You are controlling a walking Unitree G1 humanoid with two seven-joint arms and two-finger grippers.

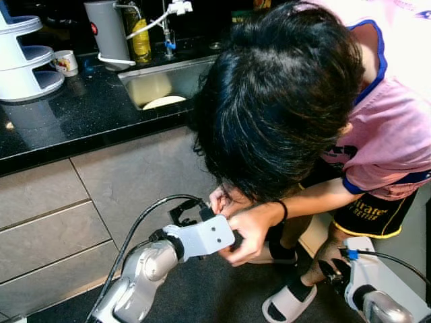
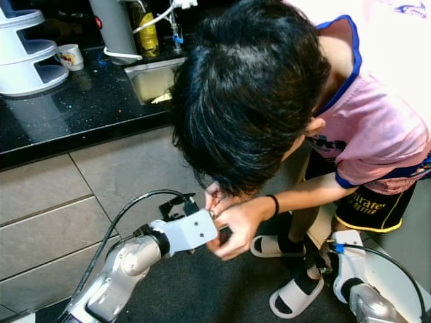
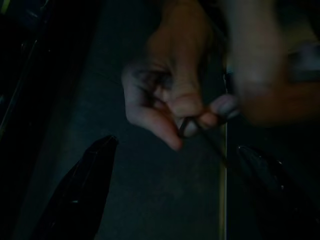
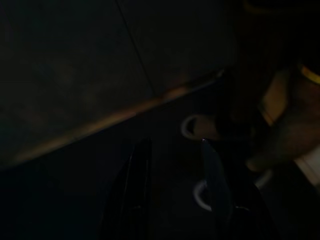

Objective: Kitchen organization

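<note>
- Step in hand, as judged: no organising under way; a person in a pink shirt [image 1: 390,114] bends over the left end effector [image 3: 170,185], hands [image 1: 246,225] working at its tip below the black speckled stone table [image 1: 74,121].
- Left end effector: fingers apart, nothing held; a thin dark cord [image 3: 200,127] is pinched by the person's fingers between them.
- Right end effector [image 4: 175,185]: low beside the person's white slippers [image 1: 289,303], fingers slightly apart, empty.
- Task item: cannot tell which; its axis cannot be judged.
- Next move calls for waiting until the hands withdraw.

The robot has two shiny silver arms. The left arm [image 1: 138,279], at the bottom left, has a white plate with two small screws and a black cable [image 1: 138,225] looping over it. Its fingers [image 3: 75,192] are long and black.
</note>
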